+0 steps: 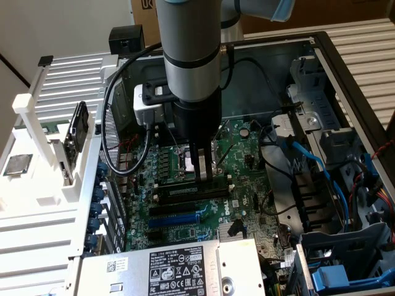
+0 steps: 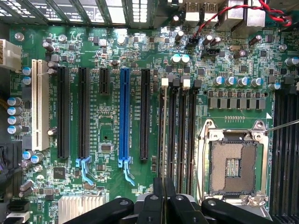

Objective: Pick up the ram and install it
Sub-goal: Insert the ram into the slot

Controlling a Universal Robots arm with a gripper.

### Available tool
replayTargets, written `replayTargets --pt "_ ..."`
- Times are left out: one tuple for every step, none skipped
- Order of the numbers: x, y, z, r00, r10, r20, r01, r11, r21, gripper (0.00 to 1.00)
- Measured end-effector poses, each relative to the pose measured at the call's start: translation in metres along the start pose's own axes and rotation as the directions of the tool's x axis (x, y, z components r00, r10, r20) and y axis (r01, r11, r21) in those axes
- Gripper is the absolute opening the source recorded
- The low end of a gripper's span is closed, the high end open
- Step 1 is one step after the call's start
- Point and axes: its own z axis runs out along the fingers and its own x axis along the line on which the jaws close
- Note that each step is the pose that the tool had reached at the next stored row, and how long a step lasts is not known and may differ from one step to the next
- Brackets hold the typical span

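Note:
The ram is a thin dark stick with a small pale label. It stands on edge in the memory slot closest to the long expansion slots. My gripper comes straight down onto its top edge beside the open CPU socket. In the wrist view the ram shows edge-on as a thin line running between my black fingers. The gripper is shut on it. Three bare memory slots lie beside it towards the CPU socket.
The motherboard lies in an open PC case. A blue slot and black expansion slots lie beside the ram. The power supply is in front. Blue and black cables are at the exterior view's right, a white rack at its left.

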Motion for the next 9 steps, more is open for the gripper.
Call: replayTargets --pt "0.0000 0.0000 0.0000 1.0000 0.000 0.0004 0.000 1.0000 0.0000 0.12" --pt "0.0000 0.0000 0.0000 1.0000 0.000 0.0007 0.000 1.0000 0.0000 0.12" --pt "0.0000 0.0000 0.0000 1.0000 0.000 0.0009 0.000 1.0000 -0.0001 0.12" --pt "0.0000 0.0000 0.0000 1.0000 0.000 0.0013 0.000 1.0000 -0.0001 0.12" --pt "0.0000 0.0000 0.0000 1.0000 0.000 0.0016 0.000 1.0000 -0.0001 0.12" --pt "0.0000 0.0000 0.0001 1.0000 0.000 0.0018 0.000 1.0000 0.0000 0.12" --pt "0.0000 0.0000 0.0001 1.0000 0.000 0.0021 0.000 1.0000 -0.0001 0.12" --pt "0.0000 0.0000 0.0002 1.0000 0.000 0.0023 0.000 1.0000 -0.0001 0.12" --pt "0.0000 0.0001 0.0003 1.0000 0.000 0.0026 0.000 1.0000 0.0000 0.12"
